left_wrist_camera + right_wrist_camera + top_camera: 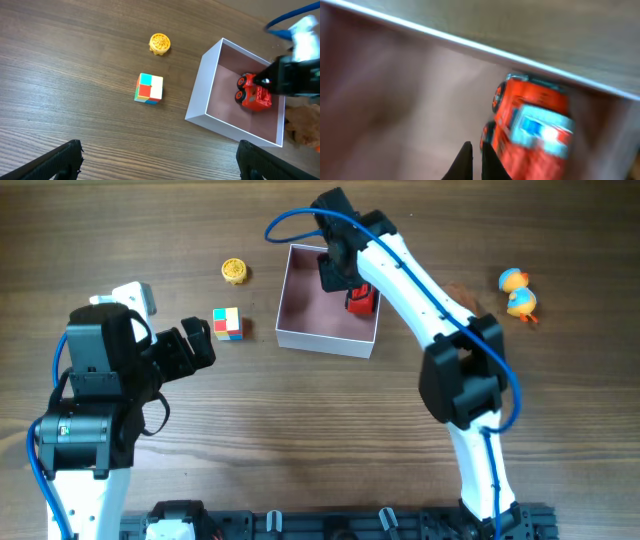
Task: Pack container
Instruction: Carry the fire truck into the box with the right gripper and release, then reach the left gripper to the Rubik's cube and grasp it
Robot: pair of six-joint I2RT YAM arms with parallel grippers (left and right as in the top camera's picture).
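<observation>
The container (325, 340) is a square shallow box with white walls and a pink floor, at the table's middle back; it also shows in the left wrist view (200, 95) and the right wrist view (445, 40). A red toy truck (362, 301) lies inside it by the right wall, also visible in the left wrist view (255, 95) and, blurred, in the right wrist view (535, 125). My right gripper (335, 275) is above the box near the truck, its fingers (476, 155) together and holding nothing. My left gripper (200, 340) is open wide and empty (160, 150), left of the box.
A multicoloured puzzle cube (227, 323) (149, 88) lies just left of the box. A yellow round toy (234, 272) (160, 43) lies behind it. An orange and blue duck toy (518, 293) sits at the far right.
</observation>
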